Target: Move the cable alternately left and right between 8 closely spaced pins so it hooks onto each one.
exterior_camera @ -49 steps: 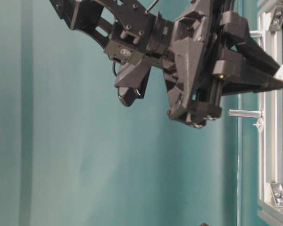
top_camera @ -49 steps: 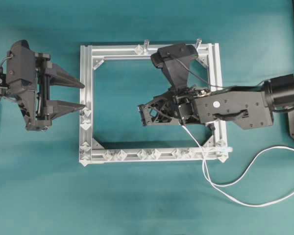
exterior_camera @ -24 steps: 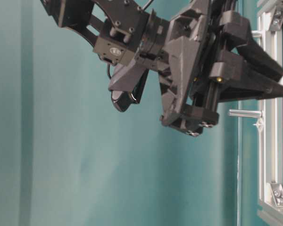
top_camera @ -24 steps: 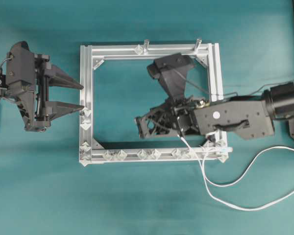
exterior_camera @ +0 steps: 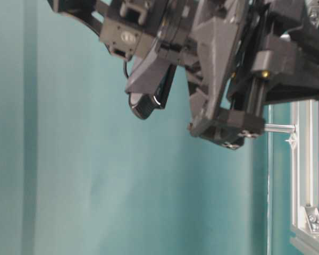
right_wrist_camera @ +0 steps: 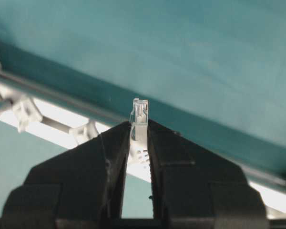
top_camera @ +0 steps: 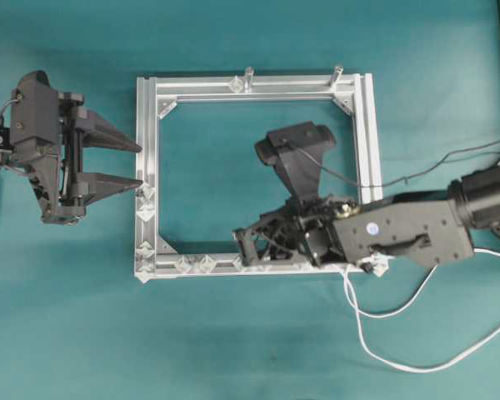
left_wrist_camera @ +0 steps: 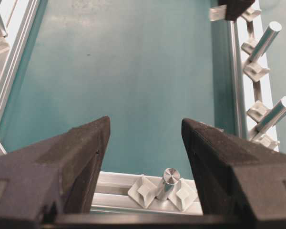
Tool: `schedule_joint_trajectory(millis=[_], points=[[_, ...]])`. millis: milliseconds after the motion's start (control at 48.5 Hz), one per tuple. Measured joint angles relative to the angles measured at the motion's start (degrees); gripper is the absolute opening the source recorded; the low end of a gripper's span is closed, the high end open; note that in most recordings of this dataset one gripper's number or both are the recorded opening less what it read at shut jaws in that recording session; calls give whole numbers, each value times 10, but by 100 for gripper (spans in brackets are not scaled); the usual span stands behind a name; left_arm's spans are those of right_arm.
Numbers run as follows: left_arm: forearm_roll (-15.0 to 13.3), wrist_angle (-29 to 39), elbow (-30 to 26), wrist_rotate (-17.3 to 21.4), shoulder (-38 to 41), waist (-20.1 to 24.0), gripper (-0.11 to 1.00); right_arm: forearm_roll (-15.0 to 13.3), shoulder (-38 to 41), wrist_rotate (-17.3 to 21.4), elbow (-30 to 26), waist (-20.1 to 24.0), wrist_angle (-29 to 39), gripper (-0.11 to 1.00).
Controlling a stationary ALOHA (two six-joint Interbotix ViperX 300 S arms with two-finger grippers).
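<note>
Only right wrist shows tool [right_wrist_camera: 139, 131] pinching cable [right_wrist_camera: 139, 114].

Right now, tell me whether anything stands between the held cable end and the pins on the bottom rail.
Nothing visible does. The right gripper is shut on the cable at its plug, which sticks out past the fingertips. From overhead the gripper hangs over the frame's bottom rail, right by the pins.
</note>
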Motion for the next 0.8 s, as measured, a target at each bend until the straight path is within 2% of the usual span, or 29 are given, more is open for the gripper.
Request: schedule_joint_trajectory(millis=[371, 804], points=[[-1, 0, -1, 0, -1, 0, 63, 0, 4, 76, 0, 45, 2, 14], [0, 0, -1, 0, -1, -6, 63, 0, 4, 82, -4, 55, 10, 14]])
